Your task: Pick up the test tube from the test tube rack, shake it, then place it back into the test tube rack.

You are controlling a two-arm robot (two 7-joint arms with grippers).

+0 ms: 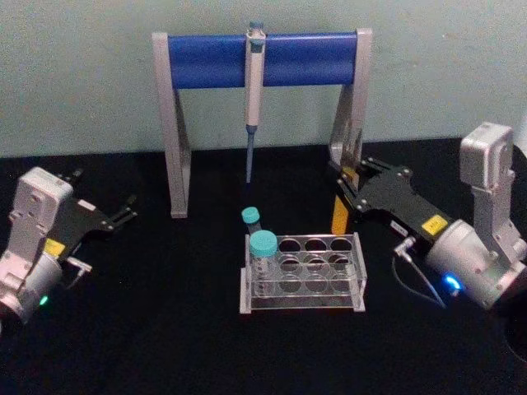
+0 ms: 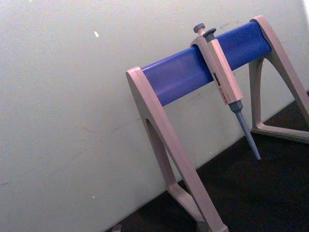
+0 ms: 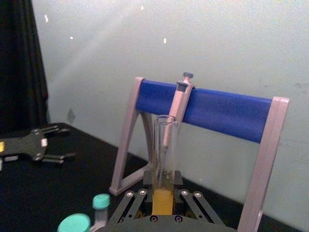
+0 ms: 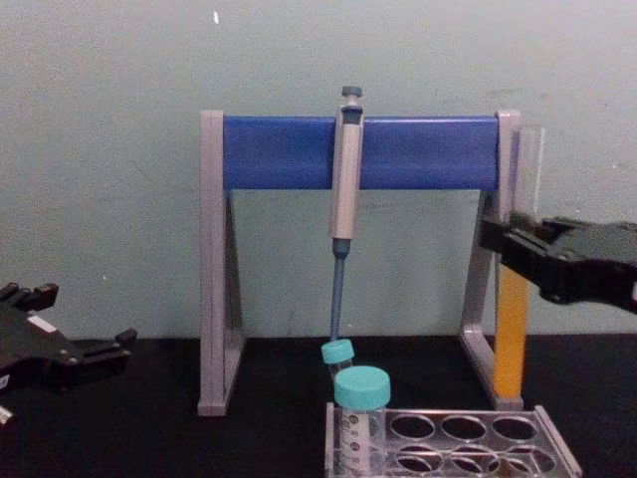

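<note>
1. One test tube rack (image 1: 303,285) stands nearest, with two teal-capped vials: one (image 1: 263,247) upright at its left end, the other (image 1: 251,217) tilted just behind it.
2. The right gripper (image 1: 342,188), beyond the rack's right end, is clamped on the single test tube (image 1: 338,219), which is upright and out of the rack.
3. The left gripper (image 1: 103,196) hovers far left, fingers apart, empty.
4. Farthest back, one stand (image 1: 174,148) carries one pipette (image 1: 254,90).
</note>
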